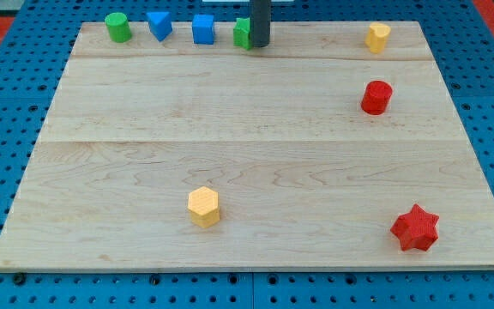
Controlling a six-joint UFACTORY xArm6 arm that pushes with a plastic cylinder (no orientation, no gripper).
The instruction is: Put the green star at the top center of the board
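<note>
The green star (242, 33) lies at the top of the wooden board (256, 154), near its centre, and is partly hidden behind my rod. My tip (260, 45) rests right against the star's right side. Only the star's left part shows.
Along the top edge from the view's left stand a green cylinder (117, 27), a blue triangular block (159, 25) and a blue cube (202, 28). A yellow block (378, 37) is at the top right, with a red cylinder (376, 97) below it. A yellow hexagon (203, 206) and a red star (416, 227) lie near the bottom.
</note>
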